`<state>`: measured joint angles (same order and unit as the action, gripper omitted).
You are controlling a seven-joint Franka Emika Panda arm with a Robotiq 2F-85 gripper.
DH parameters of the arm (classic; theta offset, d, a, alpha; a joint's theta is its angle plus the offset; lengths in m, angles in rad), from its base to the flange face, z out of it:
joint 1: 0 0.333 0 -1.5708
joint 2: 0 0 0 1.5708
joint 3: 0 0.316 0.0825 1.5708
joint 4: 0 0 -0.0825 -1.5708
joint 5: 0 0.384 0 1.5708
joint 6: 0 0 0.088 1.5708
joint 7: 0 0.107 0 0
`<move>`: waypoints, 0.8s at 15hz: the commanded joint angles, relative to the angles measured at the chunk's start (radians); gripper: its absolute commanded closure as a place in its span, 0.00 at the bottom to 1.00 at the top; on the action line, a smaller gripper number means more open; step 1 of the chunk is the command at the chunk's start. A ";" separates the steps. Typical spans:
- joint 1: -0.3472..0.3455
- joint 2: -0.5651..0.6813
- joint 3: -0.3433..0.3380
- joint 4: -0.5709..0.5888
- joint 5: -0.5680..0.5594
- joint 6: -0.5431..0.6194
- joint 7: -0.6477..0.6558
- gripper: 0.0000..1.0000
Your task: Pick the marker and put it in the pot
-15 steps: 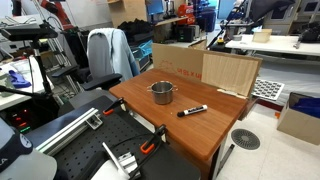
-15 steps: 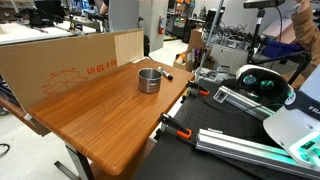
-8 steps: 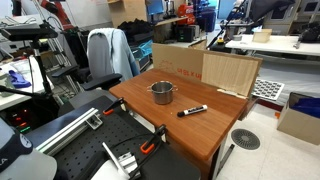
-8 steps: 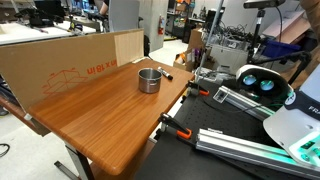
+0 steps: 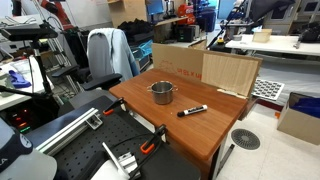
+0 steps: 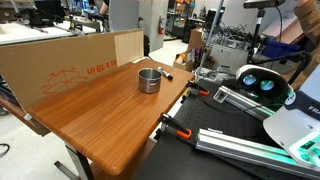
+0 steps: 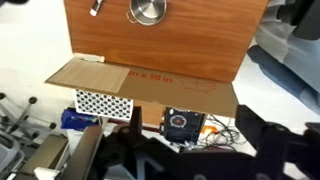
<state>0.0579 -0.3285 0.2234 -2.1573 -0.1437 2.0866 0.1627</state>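
Observation:
The marker (image 5: 192, 110), black with a white band, lies flat on the wooden table (image 5: 200, 135), a short way from the pot (image 5: 162, 92). The pot is small, shiny steel and upright. In an exterior view the marker (image 6: 165, 73) lies just behind the pot (image 6: 149, 79). In the wrist view the pot (image 7: 148, 10) and the marker (image 7: 97, 6) sit at the top edge, far off. My gripper (image 7: 195, 140) is open and empty, its dark fingers (image 7: 255, 125) spread wide, well away from both. It does not show in either exterior view.
A cardboard sheet (image 5: 205, 68) stands along one table edge and shows in another view (image 6: 70, 70). Orange-handled clamps (image 5: 150, 147) grip the table edge by the robot's mount. A chair with a jacket (image 5: 108, 55) and a white perforated panel (image 7: 105, 103) are beside the table.

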 commanded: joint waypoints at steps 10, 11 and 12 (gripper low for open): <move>-0.018 -0.124 -0.152 -0.234 0.092 0.174 -0.020 0.00; -0.026 -0.131 -0.165 -0.251 0.088 0.171 -0.024 0.00; -0.036 -0.137 -0.185 -0.275 0.088 0.175 -0.038 0.00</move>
<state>0.0361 -0.4223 0.0722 -2.3637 -0.0818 2.2209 0.1576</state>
